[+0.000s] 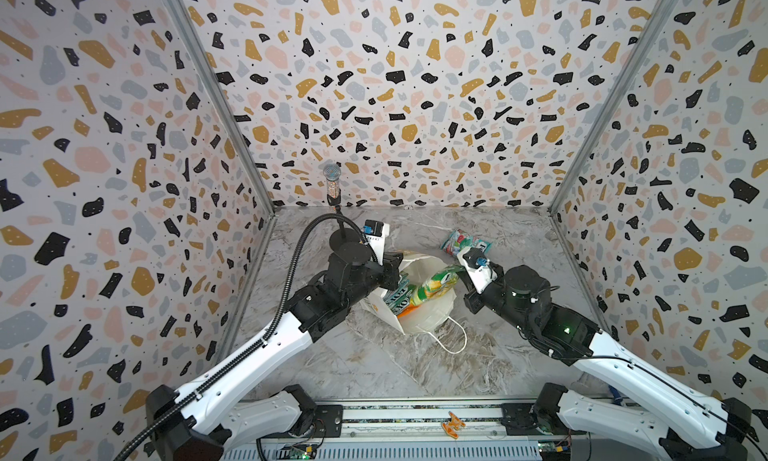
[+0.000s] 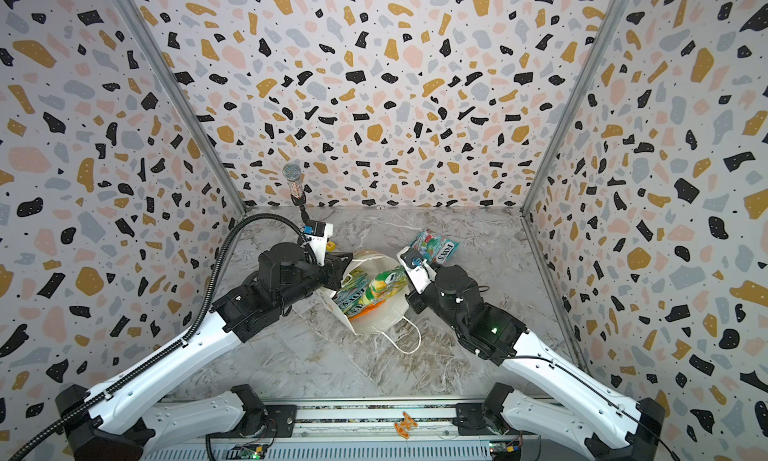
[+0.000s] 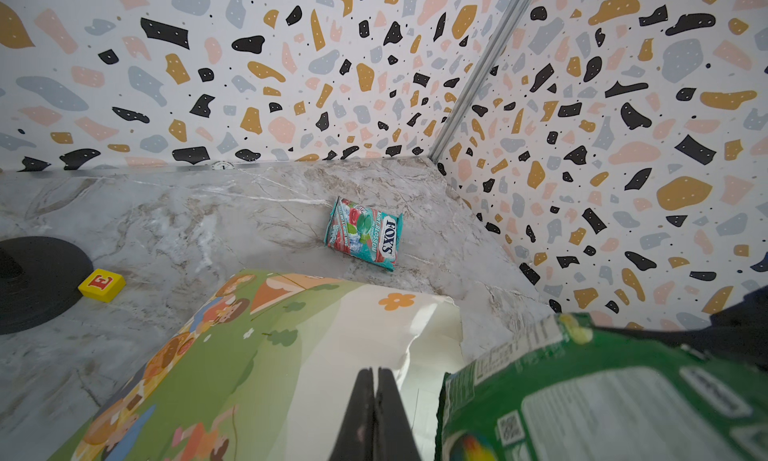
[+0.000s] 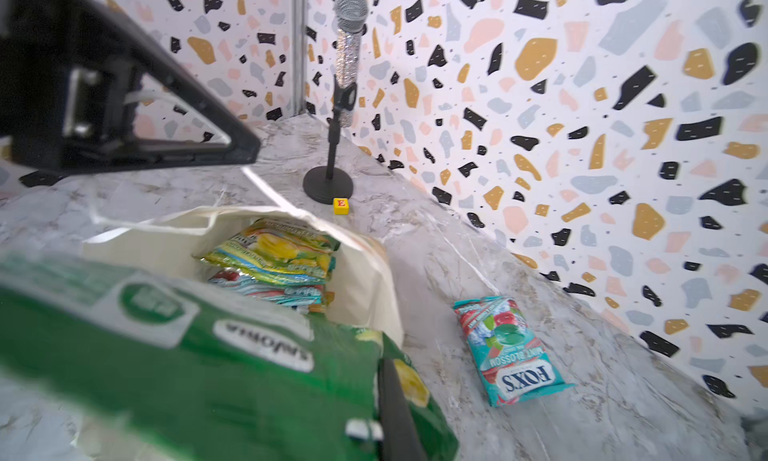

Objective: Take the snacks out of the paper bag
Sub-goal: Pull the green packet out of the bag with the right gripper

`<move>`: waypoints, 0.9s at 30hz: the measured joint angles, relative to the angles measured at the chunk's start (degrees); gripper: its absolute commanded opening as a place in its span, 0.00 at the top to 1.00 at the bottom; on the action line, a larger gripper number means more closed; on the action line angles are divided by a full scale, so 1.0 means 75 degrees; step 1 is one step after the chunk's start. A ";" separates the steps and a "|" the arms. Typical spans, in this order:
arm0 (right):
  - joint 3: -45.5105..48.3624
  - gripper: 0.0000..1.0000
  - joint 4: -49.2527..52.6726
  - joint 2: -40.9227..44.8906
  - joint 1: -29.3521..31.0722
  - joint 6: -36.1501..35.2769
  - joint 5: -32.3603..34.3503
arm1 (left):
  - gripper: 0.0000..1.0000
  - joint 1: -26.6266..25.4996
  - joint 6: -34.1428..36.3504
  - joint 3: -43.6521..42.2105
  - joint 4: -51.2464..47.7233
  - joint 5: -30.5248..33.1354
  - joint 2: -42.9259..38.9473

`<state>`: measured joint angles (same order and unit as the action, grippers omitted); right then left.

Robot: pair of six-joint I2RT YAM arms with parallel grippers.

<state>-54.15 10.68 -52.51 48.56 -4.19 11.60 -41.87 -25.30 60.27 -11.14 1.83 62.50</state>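
The white paper bag lies open at the table's middle; its picture-printed side faces the left wrist view. My left gripper is shut on the bag's rim. My right gripper is shut on a green-yellow snack packet, held over the bag's mouth. More packets lie stacked inside the bag. A teal packet lies flat on the table behind the bag.
A microphone on a round black stand stands at the back left. A small yellow cube sits beside its base. The bag's cord handle trails toward the front. Patterned walls close three sides.
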 measured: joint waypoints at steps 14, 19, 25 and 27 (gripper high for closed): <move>-0.0606 1.00 0.0399 -0.0303 -0.3500 0.0761 -0.1387 | 1.00 0.0000 0.0009 -0.0003 0.0000 -0.0073 -0.0020; -0.0609 1.00 0.0472 -0.0816 -0.4951 0.1224 -0.2177 | 1.00 0.0000 0.0023 -0.0003 0.0000 -0.0117 -0.0020; -0.0603 1.00 0.0446 -0.1664 -0.6304 0.1795 -0.3179 | 1.00 0.0000 0.0026 -0.0003 0.0000 -0.0128 -0.0020; -0.0568 1.00 0.0332 -0.1961 -0.6592 0.1982 -0.3468 | 1.00 0.0000 0.0026 -0.0003 0.0000 -0.0149 -0.0017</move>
<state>-58.41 13.17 -67.22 -0.89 10.68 -14.41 -41.87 -25.10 60.25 -11.14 0.71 62.37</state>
